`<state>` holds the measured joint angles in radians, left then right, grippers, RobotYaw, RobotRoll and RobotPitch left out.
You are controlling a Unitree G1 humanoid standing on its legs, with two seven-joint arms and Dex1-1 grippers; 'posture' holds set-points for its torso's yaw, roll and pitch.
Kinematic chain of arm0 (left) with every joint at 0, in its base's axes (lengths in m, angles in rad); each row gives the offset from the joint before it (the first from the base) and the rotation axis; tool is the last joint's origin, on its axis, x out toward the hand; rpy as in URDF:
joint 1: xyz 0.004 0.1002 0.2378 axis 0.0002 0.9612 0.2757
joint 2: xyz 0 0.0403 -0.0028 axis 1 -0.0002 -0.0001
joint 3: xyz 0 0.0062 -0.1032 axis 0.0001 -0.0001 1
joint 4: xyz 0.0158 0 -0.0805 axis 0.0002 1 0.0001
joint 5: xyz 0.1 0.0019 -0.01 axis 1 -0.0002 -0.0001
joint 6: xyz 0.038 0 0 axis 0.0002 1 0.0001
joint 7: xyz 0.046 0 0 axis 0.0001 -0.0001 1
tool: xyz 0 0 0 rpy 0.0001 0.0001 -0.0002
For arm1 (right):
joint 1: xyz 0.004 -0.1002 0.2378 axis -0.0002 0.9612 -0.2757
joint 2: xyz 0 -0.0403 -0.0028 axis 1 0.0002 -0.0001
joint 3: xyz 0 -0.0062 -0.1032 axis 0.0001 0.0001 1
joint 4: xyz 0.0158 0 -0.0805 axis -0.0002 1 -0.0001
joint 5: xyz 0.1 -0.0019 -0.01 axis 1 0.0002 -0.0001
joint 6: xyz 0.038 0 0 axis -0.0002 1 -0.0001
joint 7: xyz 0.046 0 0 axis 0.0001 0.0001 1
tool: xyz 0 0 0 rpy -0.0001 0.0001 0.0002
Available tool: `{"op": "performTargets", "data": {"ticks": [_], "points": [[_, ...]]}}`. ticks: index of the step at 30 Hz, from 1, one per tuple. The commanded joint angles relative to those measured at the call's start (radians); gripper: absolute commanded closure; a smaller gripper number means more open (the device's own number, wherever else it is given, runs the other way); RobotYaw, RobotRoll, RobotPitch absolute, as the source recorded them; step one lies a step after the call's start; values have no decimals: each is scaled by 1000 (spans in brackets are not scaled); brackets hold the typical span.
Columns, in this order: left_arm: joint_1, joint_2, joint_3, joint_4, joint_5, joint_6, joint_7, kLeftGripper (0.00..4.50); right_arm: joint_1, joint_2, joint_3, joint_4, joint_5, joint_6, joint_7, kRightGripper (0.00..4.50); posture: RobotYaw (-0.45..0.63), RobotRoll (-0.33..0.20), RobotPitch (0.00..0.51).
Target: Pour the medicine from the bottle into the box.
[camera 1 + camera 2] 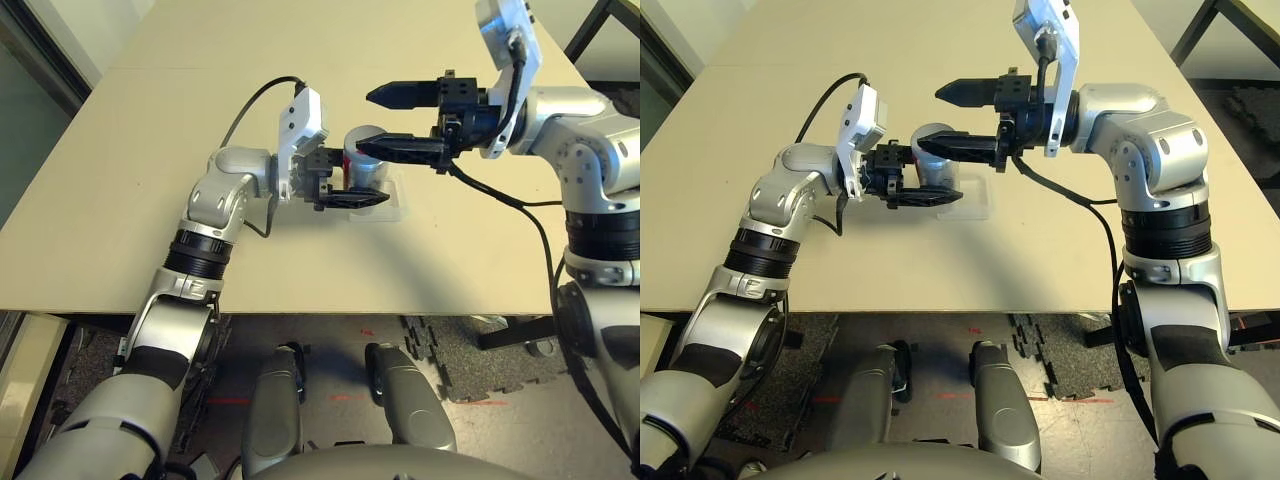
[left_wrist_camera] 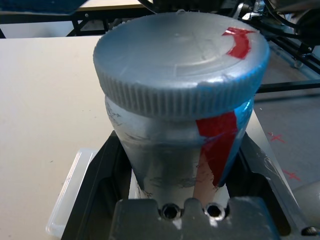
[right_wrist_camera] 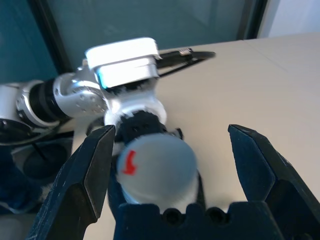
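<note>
Small silvery-grey capped bottle (image 2: 180,115), clamped by your left gripper (image 1: 345,192) over the clear box (image 1: 398,205); right gripper (image 1: 385,120) gapes—uncap next.

The setting appeared to be a robotics lab or test room. A plain beige worktable (image 1: 150,200) held a clear box, dark foam floor mats (image 1: 450,360) lay at 5 o'clock, and red tape marks (image 1: 345,397) dotted the floor.
</note>
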<state>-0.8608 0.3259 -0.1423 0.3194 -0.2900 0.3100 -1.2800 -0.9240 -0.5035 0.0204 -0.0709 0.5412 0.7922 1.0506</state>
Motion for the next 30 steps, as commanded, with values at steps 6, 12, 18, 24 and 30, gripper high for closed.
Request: {"op": "performTargets", "data": {"ticks": [6, 12, 18, 24, 30], "points": [[-33, -1, -10, 76, 11, -58, -5, 1730, 24, 30, 27, -41, 11, -4, -67, 0, -121, 0, 168], [-30, -6, -12, 69, 6, -60, 2, 1730, 11, 39, 55, 36, -63, -92, -107, 0, -116, 0, 166], [-26, -9, -12, 65, 3, -60, 8, 1730, 11, 35, 78, 77, -101, -137, -101, 0, -110, 0, 163], [-27, -5, -9, 74, 4, -67, 10, 1730, 16, 22, 75, 90, -106, -141, -103, 0, -112, 0, 165], [-28, 2, -6, 83, 6, -72, 8, 1730, 26, -25, 42, 98, -99, -130, -105, 0, -115, 0, 166]]}}
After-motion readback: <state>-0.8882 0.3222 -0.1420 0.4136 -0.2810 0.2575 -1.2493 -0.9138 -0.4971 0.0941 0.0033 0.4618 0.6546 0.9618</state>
